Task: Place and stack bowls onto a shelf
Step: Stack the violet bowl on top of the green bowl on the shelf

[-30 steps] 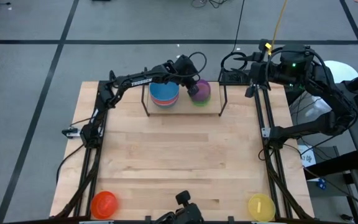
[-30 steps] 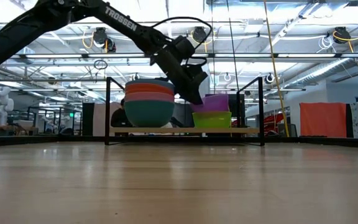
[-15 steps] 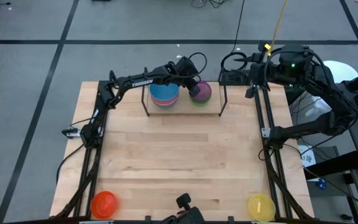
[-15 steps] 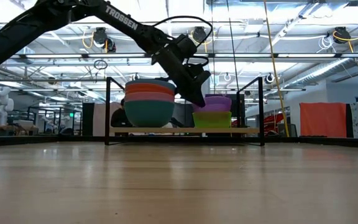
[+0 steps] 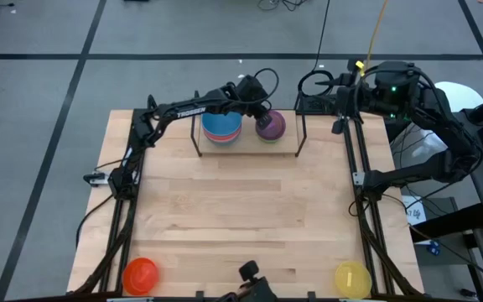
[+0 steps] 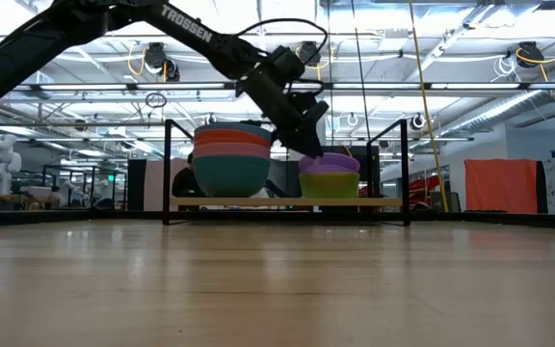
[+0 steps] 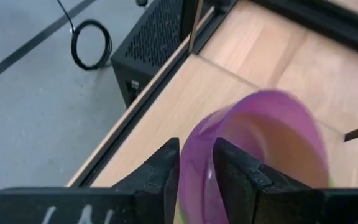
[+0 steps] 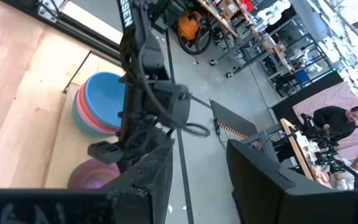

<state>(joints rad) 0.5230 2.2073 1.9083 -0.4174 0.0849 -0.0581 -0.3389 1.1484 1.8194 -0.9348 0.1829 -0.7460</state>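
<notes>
My left gripper (image 5: 257, 116) reaches over the shelf (image 5: 285, 148) at the table's far edge and is part open at the purple bowl (image 5: 272, 126). That bowl sits nested in the green bowl (image 6: 329, 184) on the shelf board (image 6: 258, 202). To its left stands a stack of several bowls (image 5: 221, 127), blue on top and teal at the bottom (image 6: 230, 173). A red bowl (image 5: 139, 274) and a yellow bowl (image 5: 351, 278) rest on the table's near corners. My right gripper (image 8: 201, 174) waits open beyond the table's far right corner (image 5: 340, 107). My left gripper straddles the purple bowl's rim (image 7: 196, 163) on the side toward the stack, one finger (image 7: 235, 171) inside the bowl and one finger (image 7: 163, 171) outside. The fingers slant down from above and from the table's left. The bowl rests about level in the green bowl.
Thin black rod uprights (image 6: 167, 169) (image 6: 405, 169) stand at the shelf's ends. A black box (image 5: 315, 103) and cables lie just right of the shelf. The wide middle of the wooden table (image 5: 241, 210) lies bare between the shelf and the two near-corner bowls.
My left gripper has barely moved at the purple bowl. The bowl was tilted above the green bowl a second ago; it has levelled and settled into the green bowl.
</notes>
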